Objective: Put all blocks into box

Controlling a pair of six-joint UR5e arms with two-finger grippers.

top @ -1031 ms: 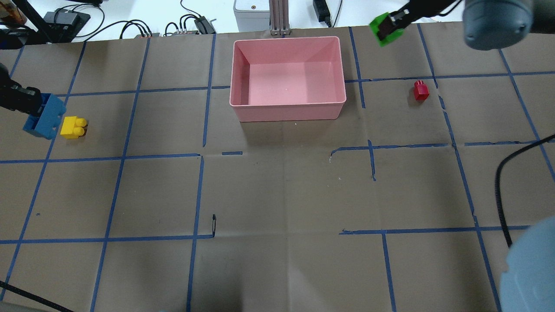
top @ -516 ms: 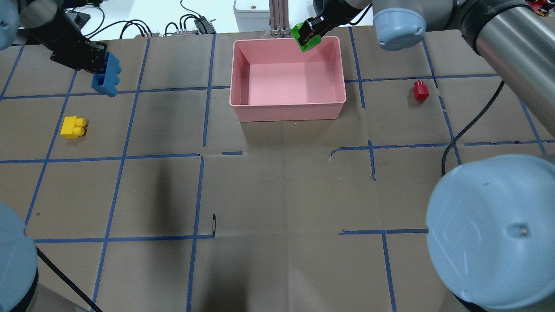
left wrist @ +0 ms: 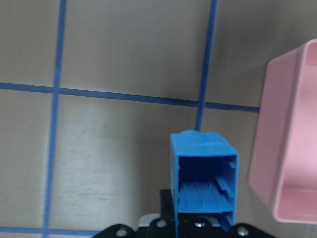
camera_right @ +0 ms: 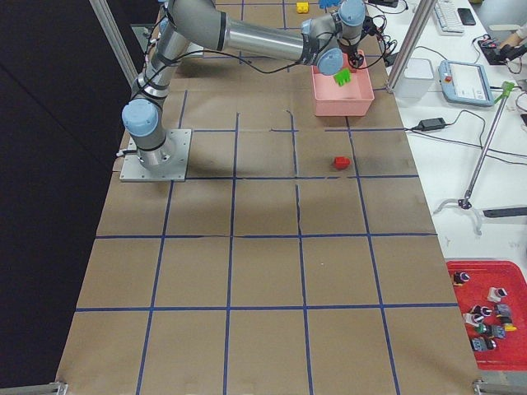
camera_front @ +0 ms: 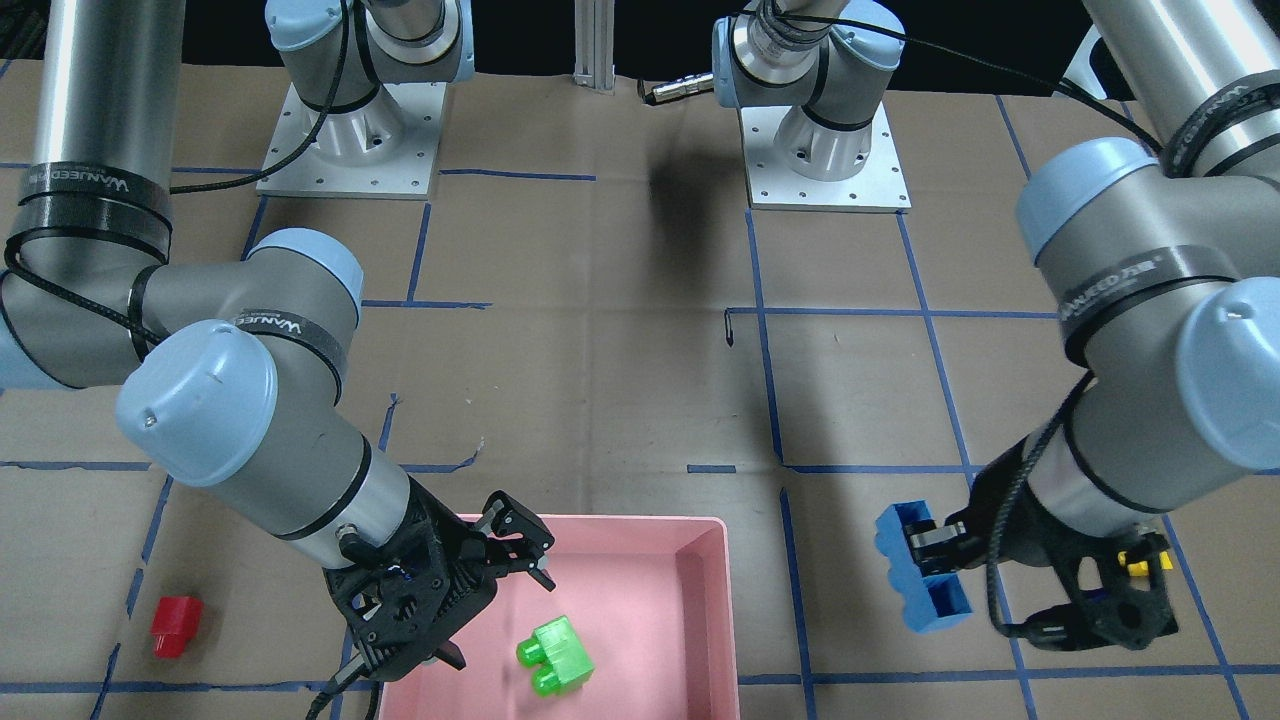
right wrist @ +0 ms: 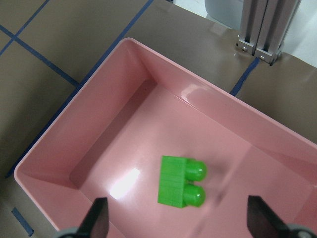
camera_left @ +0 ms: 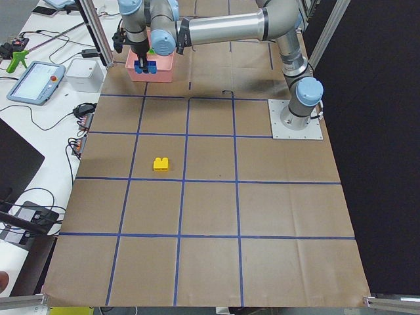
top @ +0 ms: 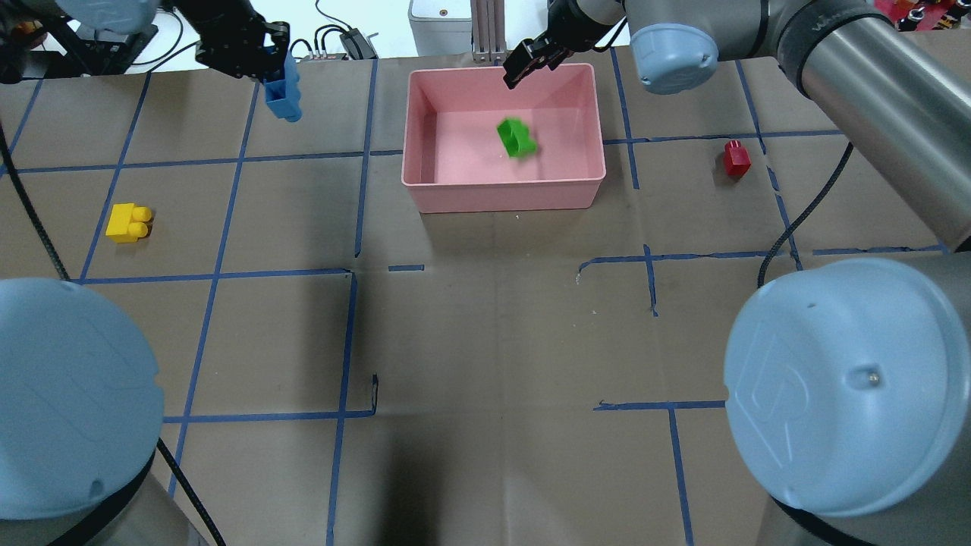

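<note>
The green brick [top: 517, 139] is falling into the pink box [top: 504, 182], studs sideways; it also shows in the right wrist view [right wrist: 181, 181]. My right gripper [top: 522, 65] is open and empty above the box's far rim. My left gripper [top: 265, 64] is shut on the light-blue brick [top: 284, 95] and holds it in the air left of the box; the left wrist view shows the brick's hollow underside [left wrist: 204, 178] beside the box's wall [left wrist: 292, 124]. The yellow brick [top: 127, 223] lies on the table at the far left. The red brick [top: 736, 158] lies right of the box.
Cables, power bricks, a grey unit [top: 436, 19] and an aluminium post [top: 488, 30] stand behind the table's far edge. Both arms' large elbow joints fill the overhead view's lower corners. A red tray of small parts [camera_right: 486, 313] sits off the table.
My right gripper moved left over the box and opened; the green brick is falling into the box. My left gripper carried the blue brick right, towards the box.
</note>
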